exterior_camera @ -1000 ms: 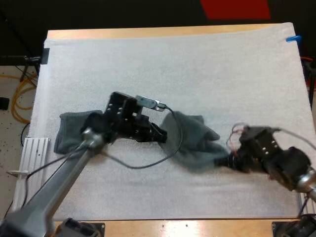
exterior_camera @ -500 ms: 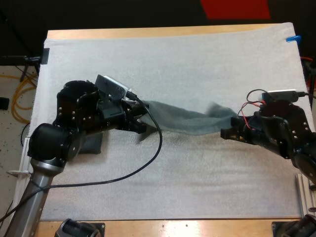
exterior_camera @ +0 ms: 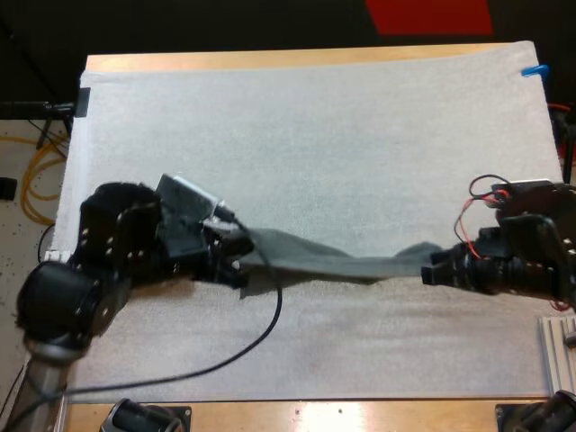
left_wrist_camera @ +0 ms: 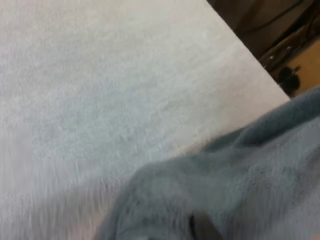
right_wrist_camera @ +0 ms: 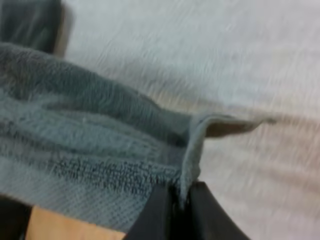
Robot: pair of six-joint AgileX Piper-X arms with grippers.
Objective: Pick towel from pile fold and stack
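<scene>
Spreading the towel before the fold. The towel [exterior_camera: 351, 265] hangs as a narrow, bunched band between the two grippers, over the near half of the mat [exterior_camera: 315, 135], with its shadow beneath it. Its middle sags toward the mat, and whether it touches there cannot be told.

The left gripper [exterior_camera: 236, 268] sits at the band's left end. In the left wrist view cloth crowds right up against the camera and hides the fingers. Since the band is borne up from this end, the gripper is judged clamped on the towel.

The right gripper [exterior_camera: 430, 270] takes the right end. In the right wrist view its two black fingers [right_wrist_camera: 152, 220] stand almost together, with a thin hemmed edge pinched between them and one corner curling free beside the pinch. This hand is closed on the towel and touches nothing else.

The step in hand is judged to be laying the cloth out flat. To do it well, both ends should come down together and level, with tension just enough to draw out the sag. The band is gathered rather than open, so it will likely need spreading across its width before any fold. The right pinch holds little cloth, and a hard pull may slip it.
</scene>
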